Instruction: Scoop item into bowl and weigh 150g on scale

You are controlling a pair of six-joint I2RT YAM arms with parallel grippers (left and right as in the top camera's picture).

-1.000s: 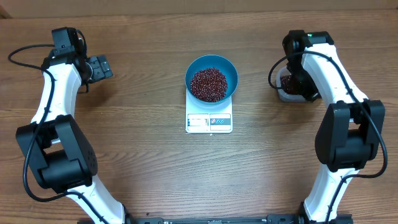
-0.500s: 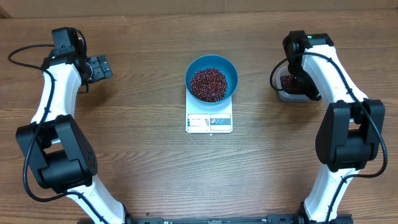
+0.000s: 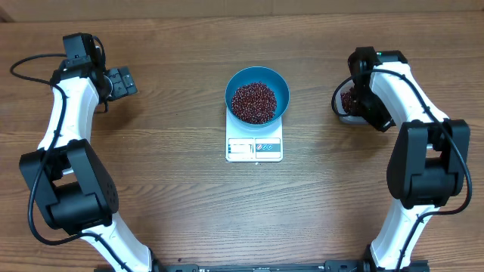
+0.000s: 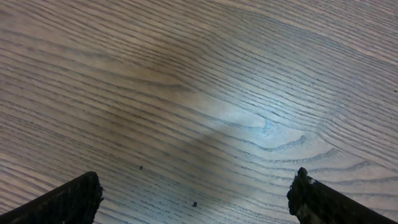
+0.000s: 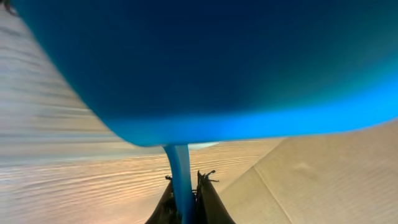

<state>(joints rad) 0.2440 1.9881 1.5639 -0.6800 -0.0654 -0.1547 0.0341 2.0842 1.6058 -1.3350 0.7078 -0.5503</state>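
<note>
L pincer point(image 4: 196, 183) wide open, empty; R pincer point(image 5: 184, 194) clamped tight on handle of blue scoop point(image 5: 217, 62).

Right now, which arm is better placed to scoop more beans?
Right: the right pincer is shut on the blue scoop at the bean tub; the left pincer is open, empty, over the table.

A wood-grain table point(image 3: 166, 196) carries two things directly — the white scale point(image 3: 254, 148) at centre, and a clear tub point(image 3: 342, 114) well apart, toward the right.
</note>
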